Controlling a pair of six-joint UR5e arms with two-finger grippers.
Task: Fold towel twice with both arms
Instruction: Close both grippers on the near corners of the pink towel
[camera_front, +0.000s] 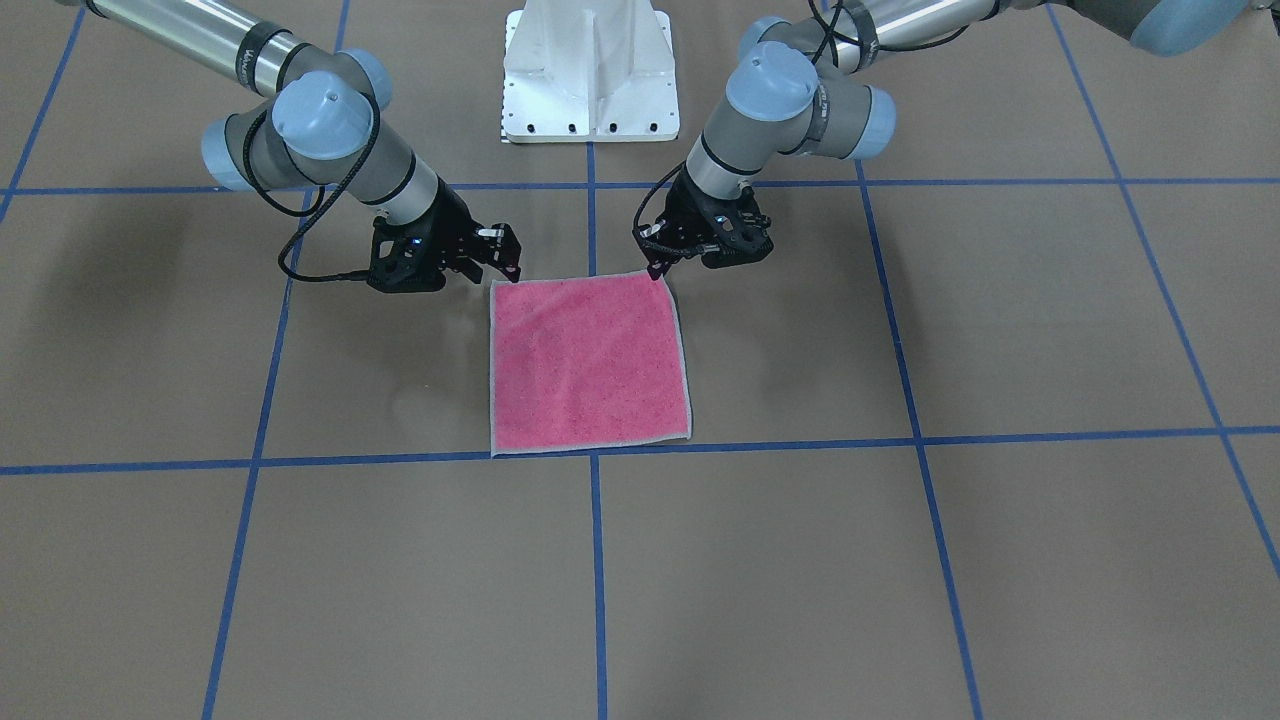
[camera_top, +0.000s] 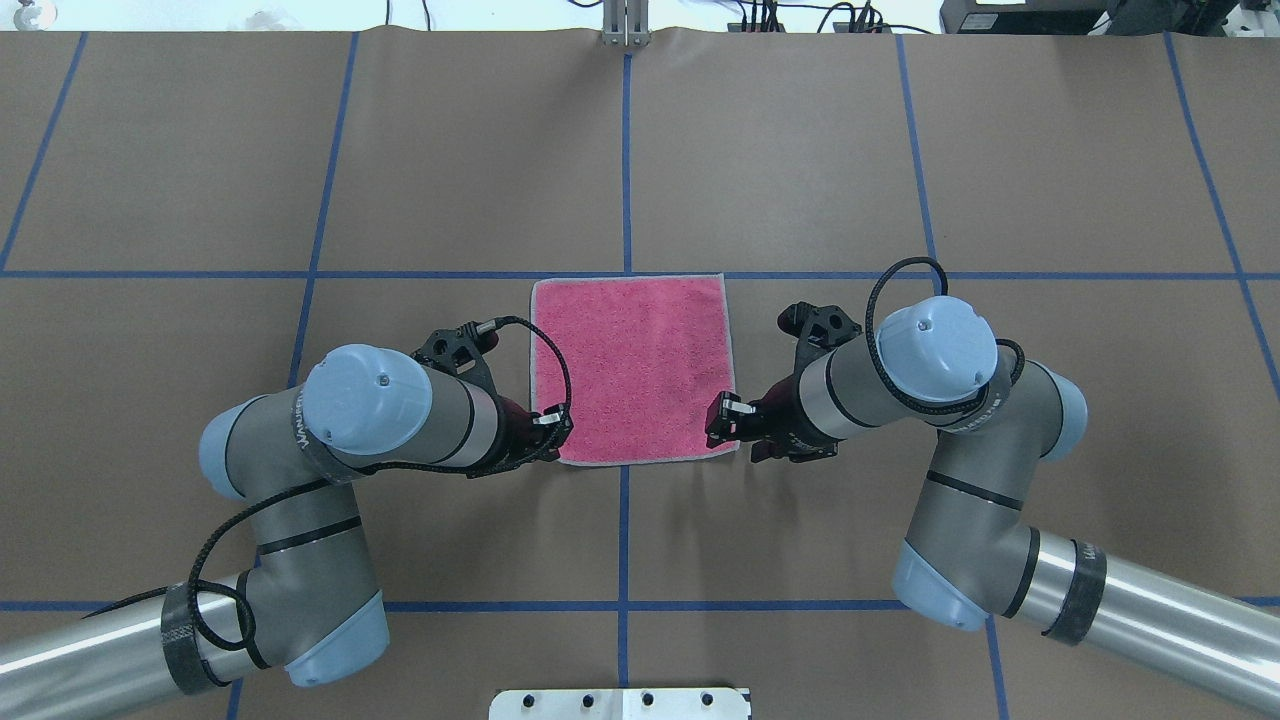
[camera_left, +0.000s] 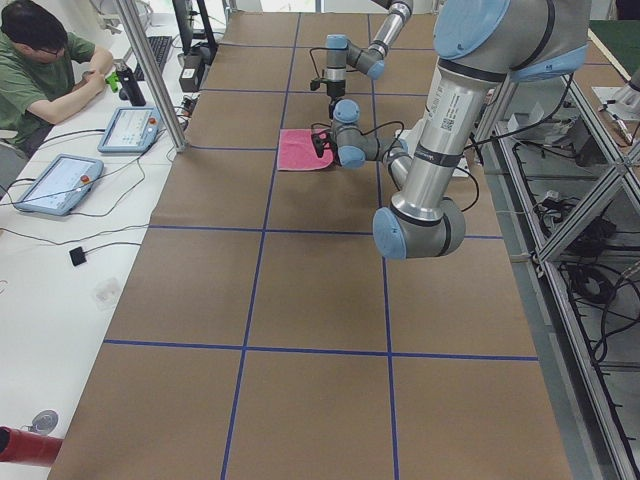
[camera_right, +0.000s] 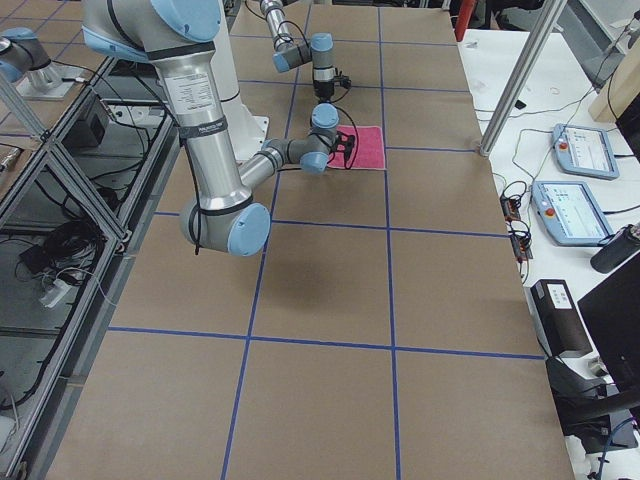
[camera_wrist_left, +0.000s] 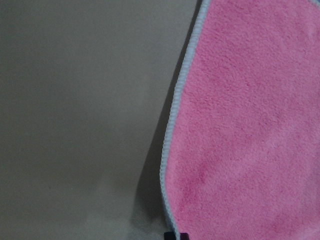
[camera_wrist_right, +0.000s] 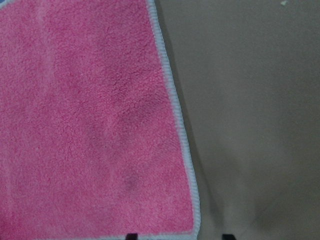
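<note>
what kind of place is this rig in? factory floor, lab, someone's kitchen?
Most likely a robotics lab. A left arm and a right arm reach over a table marked with a blue tape grid, and a person sits at a side bench with control tablets.

You get bright, even light from above. The left arm (camera_front: 790, 110) and right arm (camera_front: 340, 140) throw soft shadows on the table (camera_front: 1000, 320). Wrist views look soft, a dark shadow beside the towel (camera_wrist_left: 250, 125).

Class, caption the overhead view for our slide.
Flat pink towel, with the left gripper and right gripper at its two robot-side corners.
</note>
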